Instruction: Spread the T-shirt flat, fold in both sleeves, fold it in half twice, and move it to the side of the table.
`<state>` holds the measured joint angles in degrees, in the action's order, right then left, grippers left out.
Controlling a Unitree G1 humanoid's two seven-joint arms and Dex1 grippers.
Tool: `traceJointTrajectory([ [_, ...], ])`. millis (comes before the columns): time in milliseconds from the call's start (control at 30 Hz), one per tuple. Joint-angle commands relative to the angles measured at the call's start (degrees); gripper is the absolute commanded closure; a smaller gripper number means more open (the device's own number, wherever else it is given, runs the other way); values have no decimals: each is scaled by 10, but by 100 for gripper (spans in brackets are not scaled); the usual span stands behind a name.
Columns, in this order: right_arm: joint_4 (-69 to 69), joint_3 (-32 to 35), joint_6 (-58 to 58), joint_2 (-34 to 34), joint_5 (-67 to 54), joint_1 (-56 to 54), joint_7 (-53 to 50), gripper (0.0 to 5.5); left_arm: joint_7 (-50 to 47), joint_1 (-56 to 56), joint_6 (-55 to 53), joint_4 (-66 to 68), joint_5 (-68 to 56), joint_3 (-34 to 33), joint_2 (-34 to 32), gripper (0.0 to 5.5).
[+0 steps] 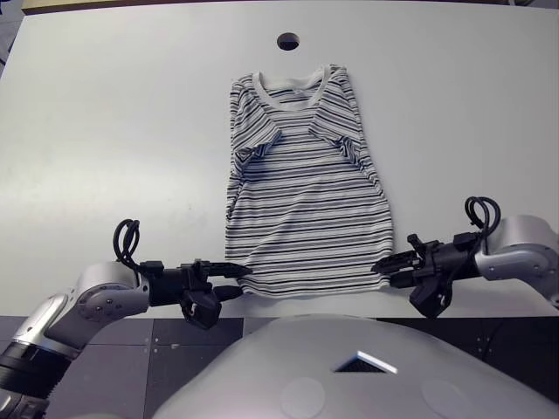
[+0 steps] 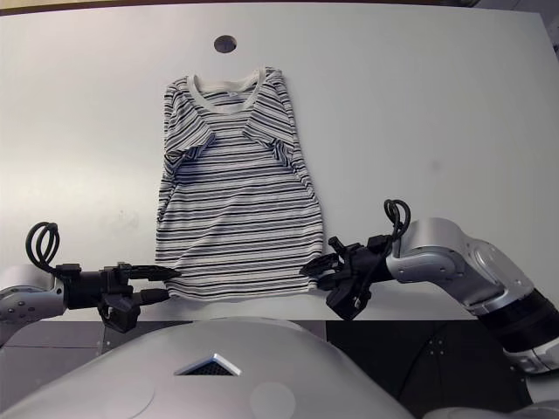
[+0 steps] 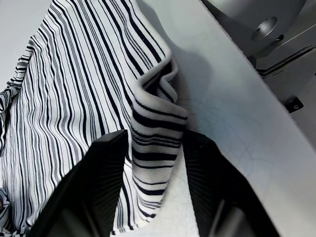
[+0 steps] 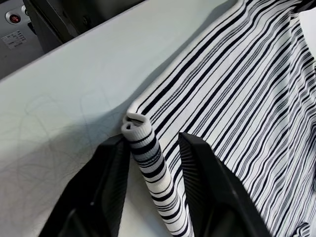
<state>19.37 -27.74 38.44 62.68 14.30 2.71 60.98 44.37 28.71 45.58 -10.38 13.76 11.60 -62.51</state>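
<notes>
On the left, the left gripper (image 1: 232,282) reached in low along the near edge of the white table (image 1: 105,131). Its two black fingers (image 3: 98,173) were closing on the bottom left corner of the T-shirt (image 1: 306,192). That corner of the hem was bunched into a fold between them and lifted a little off the surface.

The striped T-shirt lay in the middle of the table, its collar pointing away from the robot and its hem close to the near edge. Both sleeves were turned in over the chest and the body lay mostly flat, with a few wrinkles near the sleeves. Just beyond the collar was a small round hole (image 1: 287,41) in the tabletop.

On the right, the right gripper (image 1: 387,270) came in the same way from the other side. It was closing on the bottom right corner of the hem, which stood rolled up between its fingers (image 4: 98,182) and raised off the table.
</notes>
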Motion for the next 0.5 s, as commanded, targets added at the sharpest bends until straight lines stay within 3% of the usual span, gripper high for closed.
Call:
traceJointTrajectory([
  [33, -4, 10, 0, 2, -3, 9, -4, 440, 10, 18, -17, 23, 24, 7, -12, 403],
  [233, -37, 10, 12, -22, 15, -2, -21, 534, 3, 19, -13, 30, 19, 4, -5, 494],
  [300, -54, 10, 21, -26, 20, 4, -31, 540, 1, 16, -10, 34, 19, 6, -1, 536],
  [500, -35, 22, 10, -37, -52, 39, -58, 540, 6, 9, 1, 17, -87, 16, 6, 536],
])
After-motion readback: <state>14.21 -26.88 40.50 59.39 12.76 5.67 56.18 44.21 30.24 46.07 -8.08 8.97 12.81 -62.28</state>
